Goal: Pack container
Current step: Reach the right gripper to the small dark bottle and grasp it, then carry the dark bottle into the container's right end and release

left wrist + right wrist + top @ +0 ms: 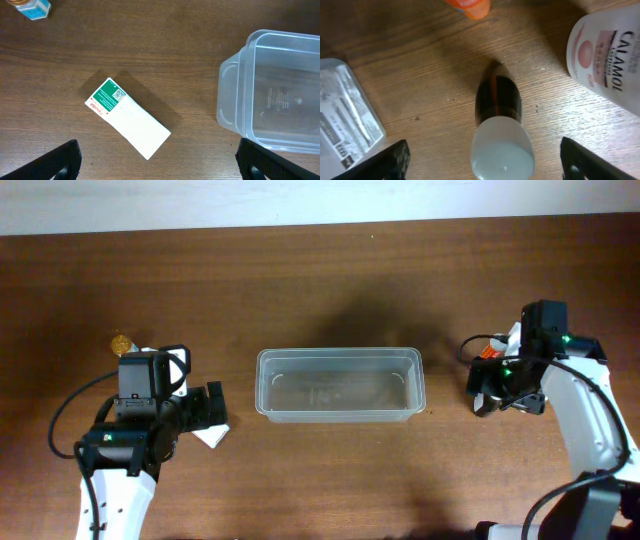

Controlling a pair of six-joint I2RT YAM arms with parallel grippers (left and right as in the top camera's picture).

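The clear plastic container [340,384] sits empty at the table's middle; its left end shows in the left wrist view [272,90]. My left gripper [160,162] is open above a white box with a green label [127,117], which lies flat left of the container. My right gripper [485,160] is open around a dark bottle with a white cap [500,125] standing right of the container. In the overhead view the right gripper [505,388] partly hides that bottle.
A white Calamol lotion bottle [607,50] stands right of the dark bottle, and an orange-capped item [470,6] close behind it. A clear item with printed text [345,115] lies to its left. A small gold-capped bottle [121,342] stands at the far left, also in the left wrist view [32,7].
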